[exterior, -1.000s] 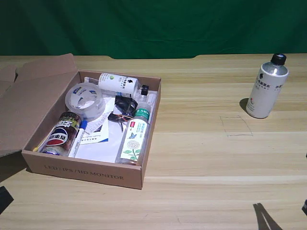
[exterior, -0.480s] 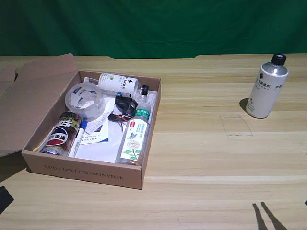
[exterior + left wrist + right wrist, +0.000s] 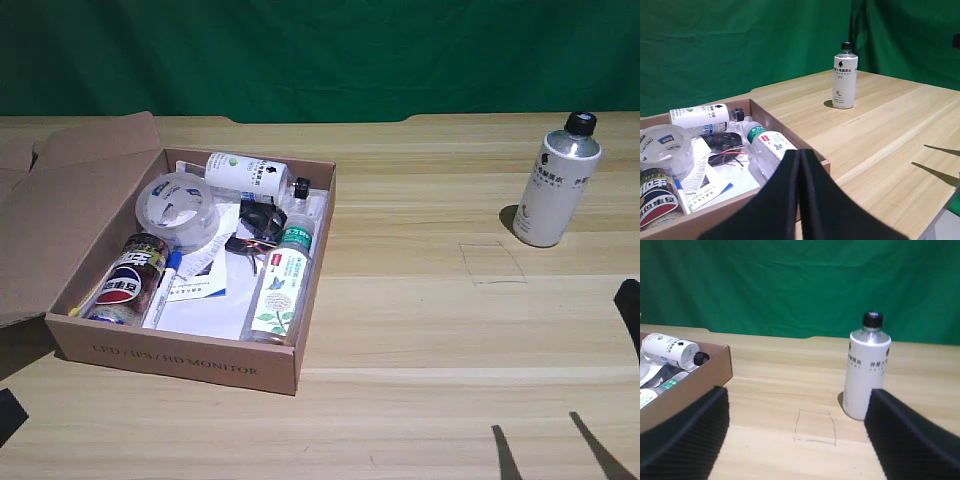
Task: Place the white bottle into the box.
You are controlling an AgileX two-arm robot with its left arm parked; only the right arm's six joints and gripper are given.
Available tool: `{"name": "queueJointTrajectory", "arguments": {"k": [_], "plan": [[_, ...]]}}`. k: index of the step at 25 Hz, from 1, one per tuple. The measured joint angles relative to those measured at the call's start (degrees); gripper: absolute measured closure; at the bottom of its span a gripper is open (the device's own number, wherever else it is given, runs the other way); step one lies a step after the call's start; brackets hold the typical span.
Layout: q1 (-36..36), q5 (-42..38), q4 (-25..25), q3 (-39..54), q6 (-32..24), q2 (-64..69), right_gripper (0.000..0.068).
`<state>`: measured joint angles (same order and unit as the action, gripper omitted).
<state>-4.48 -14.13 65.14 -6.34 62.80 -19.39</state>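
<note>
The white bottle [image 3: 556, 185] stands upright on the wooden table at the exterior view's far right, black cap up; the left wrist view shows the white bottle [image 3: 844, 77] too. The open brown box [image 3: 318, 262] sits at the exterior view's left, flap lid folded out. In the right wrist view my right gripper [image 3: 796, 405] is open, its black fingers [image 3: 687, 437] wide apart. The bottle [image 3: 867, 374] stands ahead of it, close to one finger and untouched. Only a dark edge of that arm [image 3: 630, 312] shows in the exterior view.
The box holds a tape roll [image 3: 178, 208], a cola can [image 3: 128, 280], a clear green-labelled bottle [image 3: 280, 285], a smaller white bottle [image 3: 245, 172], a pen and papers. A pencilled square [image 3: 492, 263] marks the table near the white bottle. The parked left gripper [image 3: 800, 200] hangs over the table in front of the box.
The two finger shadows at the table's near edge have spread apart. A dark part of the right arm has come in at the exterior view's right edge. The bottle has not moved.
</note>
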Motion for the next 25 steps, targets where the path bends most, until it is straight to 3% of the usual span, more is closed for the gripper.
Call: {"name": "queueJointTrajectory", "arguments": {"k": [3, 6, 14, 25], "plan": [[0.0, -2.0, 5.7, -2.3, -0.1, 0.0, 0.0003], [0.0, -2.3, 7.8, -3.0, -0.2, 0.0, 0.0010], [0.0, 12.4, 7.9, -5.2, 3.4, -2.4, 0.0048], [2.3, 13.6, 7.8, -19.2, 10.0, -34.6, 0.0050]]}}
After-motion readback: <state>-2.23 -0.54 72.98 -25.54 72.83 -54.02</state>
